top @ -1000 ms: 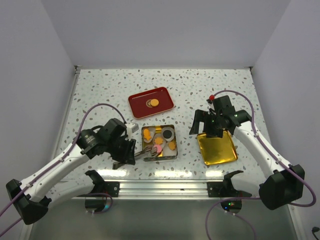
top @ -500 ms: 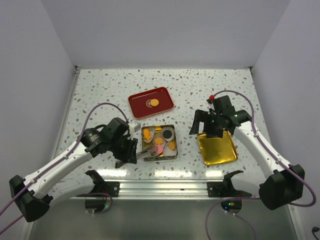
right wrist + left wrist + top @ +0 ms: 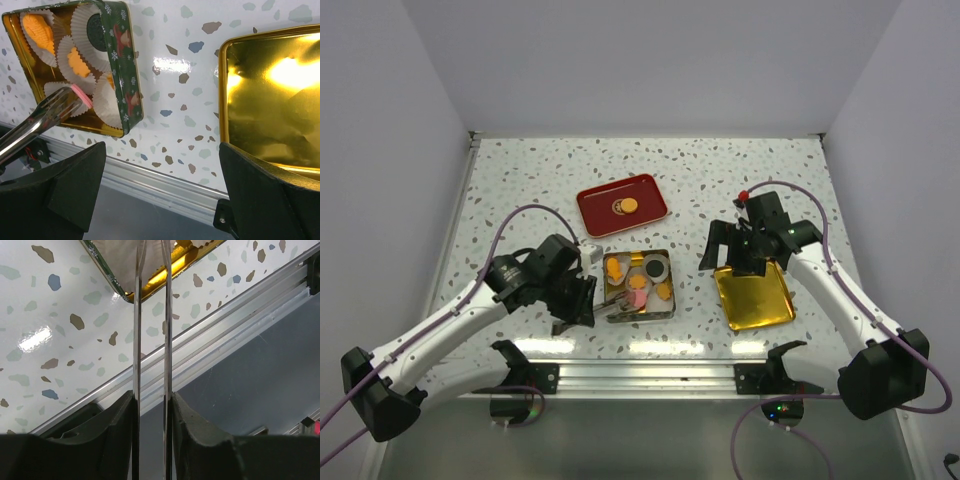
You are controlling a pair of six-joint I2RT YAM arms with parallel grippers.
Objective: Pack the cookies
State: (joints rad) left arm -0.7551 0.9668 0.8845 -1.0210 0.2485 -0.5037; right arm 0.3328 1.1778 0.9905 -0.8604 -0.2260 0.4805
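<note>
An open green tin (image 3: 669, 290) holds white paper cups with cookies: orange ones (image 3: 37, 27), a flower-shaped orange one (image 3: 77, 62) and a dark one (image 3: 95, 30). My left gripper (image 3: 582, 300) is shut on metal tongs (image 3: 612, 305), whose blades (image 3: 137, 315) run up the left wrist view. The tongs' tips pinch a pink cookie (image 3: 81, 95) over a paper cup at the tin's near side. One more orange cookie (image 3: 629, 206) lies on the red tray (image 3: 600, 200). My right gripper (image 3: 725, 262) is open and empty, above the gap between tin and gold lid.
The gold tin lid (image 3: 753, 297) lies inside-up to the right of the tin, also in the right wrist view (image 3: 272, 100). The red tray sits behind the tin. An aluminium rail (image 3: 650, 375) runs along the table's near edge.
My left arm has shifted slightly right, carrying the tongs and pink cookie a little further over the tin. The right arm has not moved.
</note>
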